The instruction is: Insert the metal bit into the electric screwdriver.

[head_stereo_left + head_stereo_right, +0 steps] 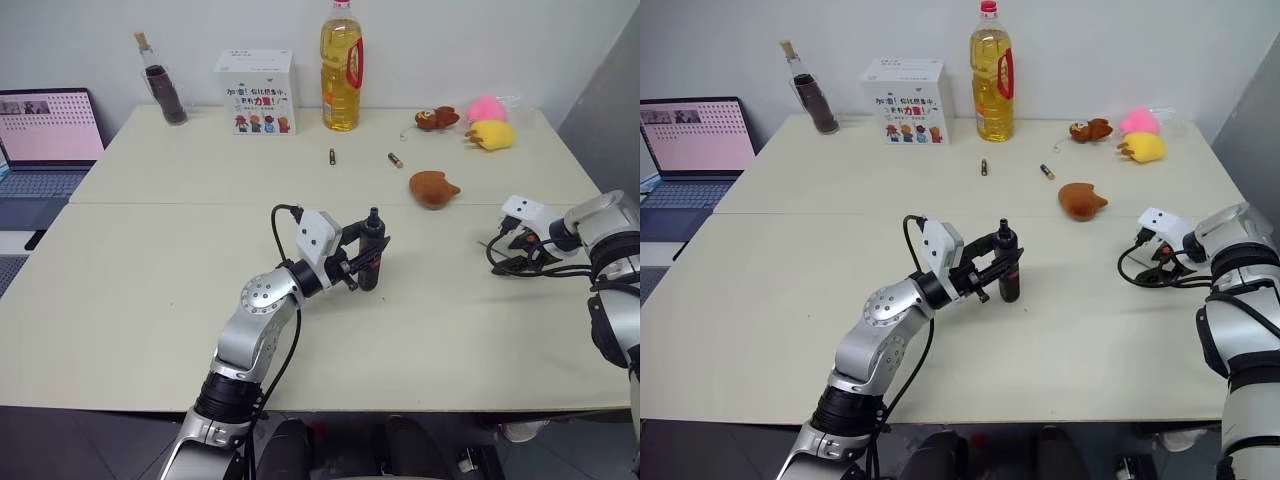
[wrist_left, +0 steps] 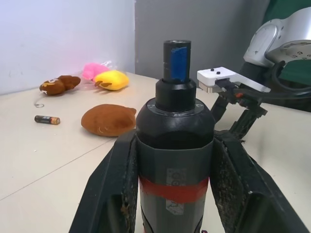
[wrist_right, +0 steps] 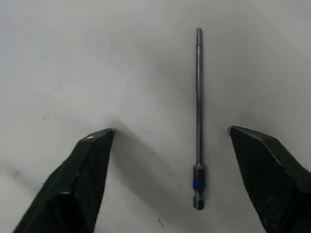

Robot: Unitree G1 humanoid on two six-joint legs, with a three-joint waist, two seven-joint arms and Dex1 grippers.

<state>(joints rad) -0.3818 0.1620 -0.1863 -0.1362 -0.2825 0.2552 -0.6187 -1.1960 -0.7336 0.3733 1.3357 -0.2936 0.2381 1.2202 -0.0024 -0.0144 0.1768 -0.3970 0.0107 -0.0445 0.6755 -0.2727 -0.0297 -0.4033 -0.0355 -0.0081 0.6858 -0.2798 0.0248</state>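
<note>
A pale cream table (image 1: 150, 290) stands against a white wall, with a seam running across it. Going left to right along the far side: an open laptop (image 1: 45, 150) just off the table's left edge, a corked bottle (image 1: 165, 85) of dark stuff, a white printed box (image 1: 257, 92), a tall bottle of yellow oil (image 1: 341, 70), two small batteries (image 1: 363, 158) lying apart, a brown plush toy (image 1: 433, 187), and a smaller brown plush beside pink and yellow ones (image 1: 488, 122) near the back right corner.

My left arm bends up from the near edge, forearm reaching forward and to the right. My left gripper (image 1: 362, 262) is clenched around the electric screwdriver (image 1: 372, 250), which stands upright at mid-table with its nose up. My left wrist view gives the close look: black fingers (image 2: 109, 189) pressed on either side of the dark body, the red band between them.

My right arm comes in at the table's right edge, and my right gripper (image 1: 512, 252) points steeply down at the surface. My right wrist view shows its jaws spread, holding nothing, and the metal bit (image 3: 198, 116) lying flat on the table between the fingertips (image 3: 92, 160), nearer one of them, touching neither.
</note>
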